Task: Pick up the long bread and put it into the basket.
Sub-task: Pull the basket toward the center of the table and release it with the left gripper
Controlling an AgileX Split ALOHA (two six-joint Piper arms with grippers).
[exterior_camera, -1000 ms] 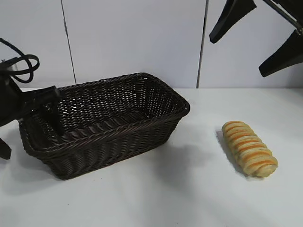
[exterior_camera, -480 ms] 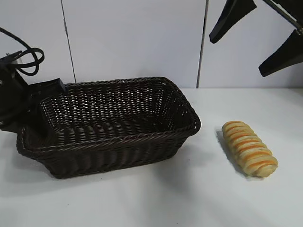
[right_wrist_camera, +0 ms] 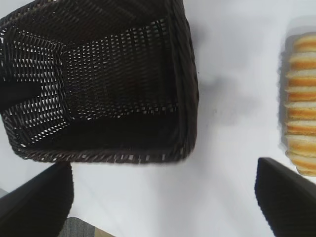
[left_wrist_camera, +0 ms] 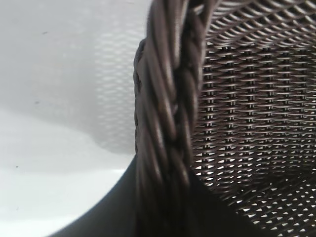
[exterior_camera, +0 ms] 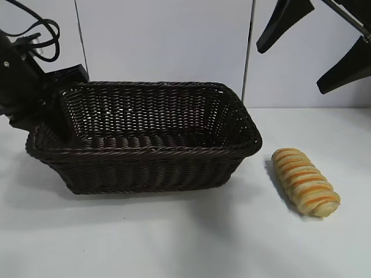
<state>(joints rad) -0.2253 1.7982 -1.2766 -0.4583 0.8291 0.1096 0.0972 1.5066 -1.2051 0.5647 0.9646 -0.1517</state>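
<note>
A robot lab bench set up for a manipulation trial.

A plain white table [exterior_camera: 185,243] stands against bare white wall panels [exterior_camera: 162,46] split by thin dark seams, with no household furnishings. Black robot arm parts and a looped cable [exterior_camera: 43,29] frame the scene, and the only props are a wicker basket [exterior_camera: 151,168] and a toy-like long bread [exterior_camera: 305,181].

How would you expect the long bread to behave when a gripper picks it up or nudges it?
The long bread is log-shaped and lies on its side on the table, so a sideways nudge would probably roll it. Its crosswise ridges should give fingers some purchase. It looks soft, so a hard squeeze may dent it.
</note>
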